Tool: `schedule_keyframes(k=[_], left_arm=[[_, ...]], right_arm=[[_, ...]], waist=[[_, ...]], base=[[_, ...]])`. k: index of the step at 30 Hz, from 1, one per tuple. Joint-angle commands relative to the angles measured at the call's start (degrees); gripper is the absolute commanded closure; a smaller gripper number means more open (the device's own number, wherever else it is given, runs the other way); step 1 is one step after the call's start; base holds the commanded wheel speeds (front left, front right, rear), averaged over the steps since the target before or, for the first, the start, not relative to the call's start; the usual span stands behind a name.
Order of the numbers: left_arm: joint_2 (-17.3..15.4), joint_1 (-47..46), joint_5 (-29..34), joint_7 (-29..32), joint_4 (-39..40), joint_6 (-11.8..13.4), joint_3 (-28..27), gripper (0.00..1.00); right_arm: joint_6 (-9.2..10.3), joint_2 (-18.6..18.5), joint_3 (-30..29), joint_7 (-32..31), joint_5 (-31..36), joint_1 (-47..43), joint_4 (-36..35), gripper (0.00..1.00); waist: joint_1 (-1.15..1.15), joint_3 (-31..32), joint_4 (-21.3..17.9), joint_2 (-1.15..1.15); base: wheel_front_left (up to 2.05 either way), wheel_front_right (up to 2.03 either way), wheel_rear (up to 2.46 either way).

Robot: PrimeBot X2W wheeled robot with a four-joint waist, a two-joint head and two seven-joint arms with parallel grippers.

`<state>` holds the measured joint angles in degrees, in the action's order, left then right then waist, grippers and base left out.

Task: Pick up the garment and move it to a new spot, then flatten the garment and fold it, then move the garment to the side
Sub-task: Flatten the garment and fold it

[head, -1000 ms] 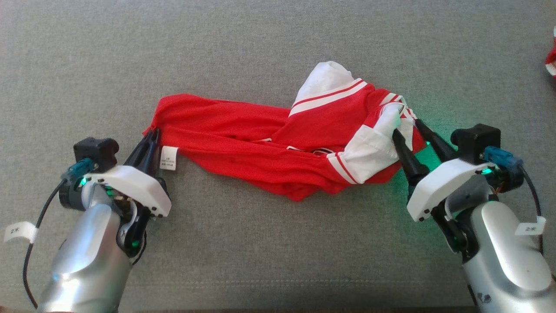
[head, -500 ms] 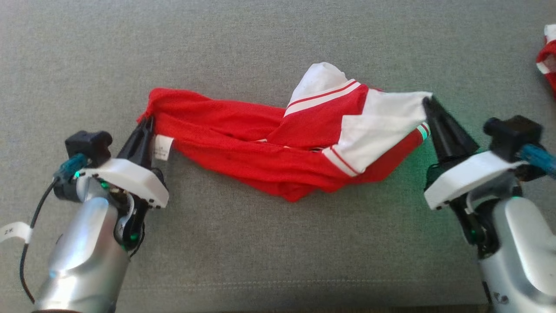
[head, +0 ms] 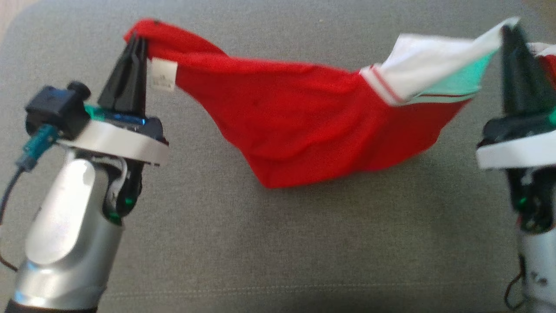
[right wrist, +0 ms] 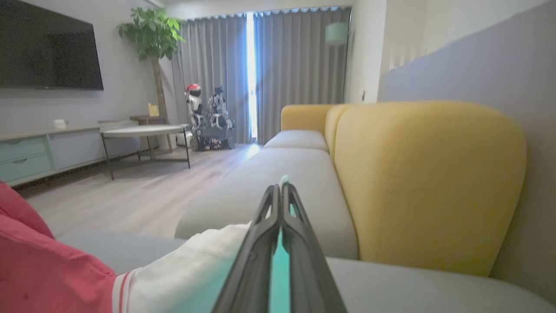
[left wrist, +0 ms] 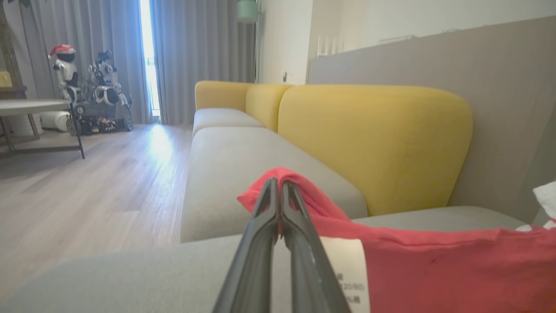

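Above the grey sofa seat (head: 260,243), the red garment (head: 312,126) hangs stretched between the two arms, clear of the cushion along its upper edge. The left gripper (head: 137,39) is closed on a red corner just beside the white care label (head: 163,75); the left wrist view confirms both fingers pressed together with red cloth pinched at their tips. The right gripper (head: 509,30) is clamped on the tip of the white sleeve (head: 434,58), and the right wrist view shows pale fabric trapped between its fingers. The two holds sit well apart at opposite ends, which probably serves a purpose: the cloth's own weight pulls the bunched body downward and draws out the folds. The lowest fold sags toward the seat near the middle – whether it touches the cushion cannot be told. The yellow backrest (left wrist: 373,143) stands beyond the garment, so the working area is the flat seat in front of it. Judged against the task, this is the carry to a new spot; flattening and folding are not yet done. The sleeve tip is a thin purchase and may slip under tension – the body also hangs unevenly from it, so the garment is likely to need re-gripping at its hem corners to lie flat.
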<state>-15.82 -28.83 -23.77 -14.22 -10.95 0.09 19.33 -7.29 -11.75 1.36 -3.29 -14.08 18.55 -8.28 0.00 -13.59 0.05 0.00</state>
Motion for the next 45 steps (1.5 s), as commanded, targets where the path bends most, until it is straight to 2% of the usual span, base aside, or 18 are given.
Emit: schedule_keyframes(k=[1,13,22,28,33,36,39,44,45], left_arm=[[-2.3,-3.9,0.5,-0.1,2.8,0.4,-2.9,1.00],[-4.7,-17.6,2.5,5.7,13.6,1.2,-3.8,1.00],[-4.0,-22.2,1.1,7.7,11.2,0.2,-3.1,1.00],[-2.6,-30.7,0.7,6.8,0.4,-2.3,-2.2,1.00],[0.0,-40.8,1.2,3.6,-13.2,-4.2,-0.8,1.00],[2.2,-46.3,1.1,1.6,-22.4,-4.6,-0.9,1.00],[3.9,-50.6,0.9,0.4,-30.8,-4.5,-1.3,1.00],[6.1,-55.8,-0.2,-0.5,-40.4,-4.4,-2.9,1.00],[6.1,-55.8,-0.2,-0.5,-40.4,-4.4,-2.9,1.00]], right_arm=[[-0.20,-1.1,0.4,0.3,0.4,2.7,-2.9,1.00],[-0.20,-4.8,-3.1,-0.4,1.1,19.3,-9.8,1.00],[-0.20,-7.0,-2.9,-1.0,-2.9,28.2,-3.6,1.00],[-0.20,-8.2,0.6,1.2,-6.8,40.8,7.1,1.00],[-0.20,-8.1,4.8,7.6,-8.8,53.7,21.9,1.00],[-0.20,-6.9,6.7,13.1,-10.0,60.1,31.8,1.00],[-0.20,-5.0,9.0,15.8,-12.1,65.0,40.1,1.00],[-0.20,-1.4,9.8,17.8,-15.6,70.4,50.5,1.00],[-0.20,-1.4,9.8,17.8,-15.6,70.4,50.5,1.00]], waist=[[0.00,0.7,-0.2,0.00],[0.00,4.5,-1.3,0.00],[0.00,3.2,-1.9,0.00],[0.00,-0.8,-1.8,0.00],[0.00,-2.8,-1.5,0.00],[0.00,-2.8,-1.0,0.00],[0.00,-2.9,-0.9,0.00],[0.00,-5.3,-1.1,0.00],[0.00,-5.3,-1.1,0.00]], base=[[0.00,0.00,0.00],[0.00,0.00,0.00],[0.00,0.00,0.00],[0.00,0.00,0.00],[0.00,0.00,0.00],[0.00,0.00,0.00],[0.00,0.00,0.00],[0.00,0.00,0.00],[0.00,0.00,0.00]])
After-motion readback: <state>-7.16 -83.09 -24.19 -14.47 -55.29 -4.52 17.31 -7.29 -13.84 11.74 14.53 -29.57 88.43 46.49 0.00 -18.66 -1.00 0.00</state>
